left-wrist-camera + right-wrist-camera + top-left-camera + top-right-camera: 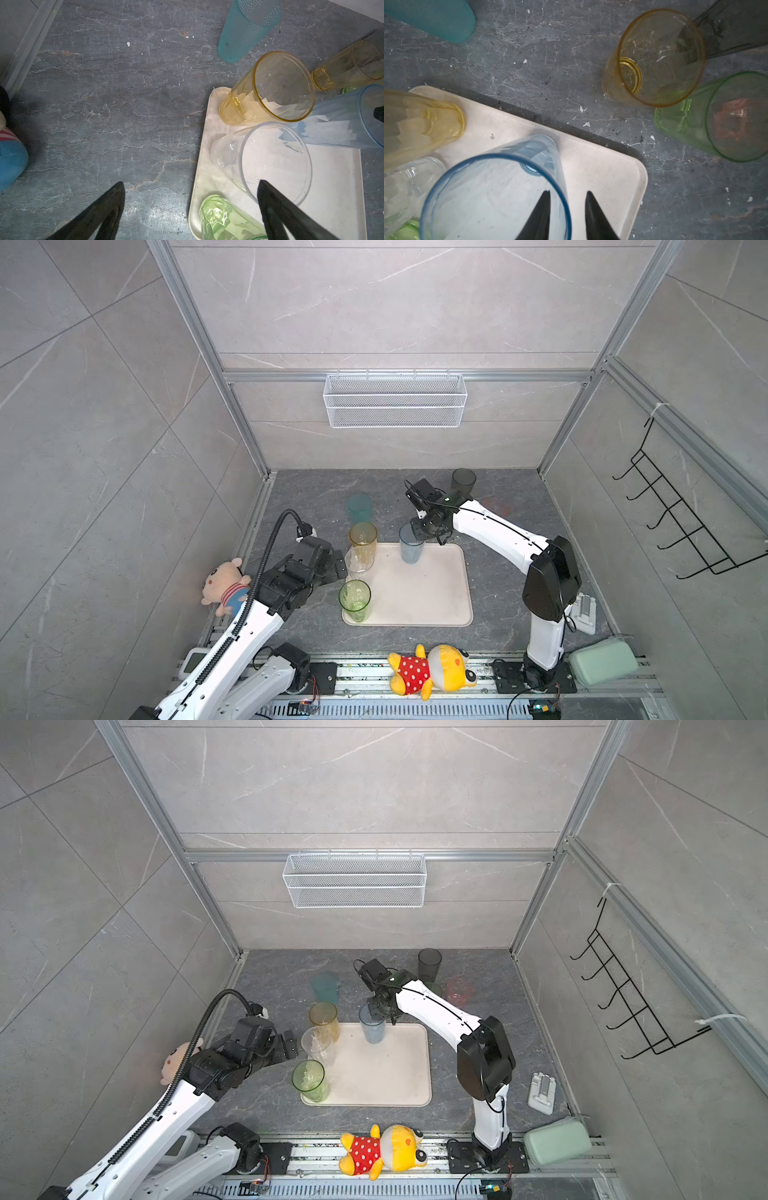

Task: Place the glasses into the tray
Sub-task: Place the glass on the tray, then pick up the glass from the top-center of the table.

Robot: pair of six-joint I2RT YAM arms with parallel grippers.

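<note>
The beige tray (432, 593) lies mid-table. On it stand a pale blue glass (411, 549) at the back edge, and a yellow glass (363, 545), a clear glass (358, 564) and a green glass (354, 599) along its left side. My right gripper (568, 192) is open astride the blue glass's rim (500, 187), one finger inside, one outside, with a gap. My left gripper (191, 182) hangs wide open beside the clear glass (270, 162), holding nothing. Off the tray stand teal (359, 506), smoke-grey (464, 481), pink (459, 990), amber (654, 58) and a second green (716, 118) glasses.
A plush toy (224, 589) lies left of my left arm, another (432, 670) on the front rail. A mint case (602, 659) and a white block (584, 612) sit front right. A wire basket (395, 400) hangs on the back wall, a black hook rack (673, 510) on the right.
</note>
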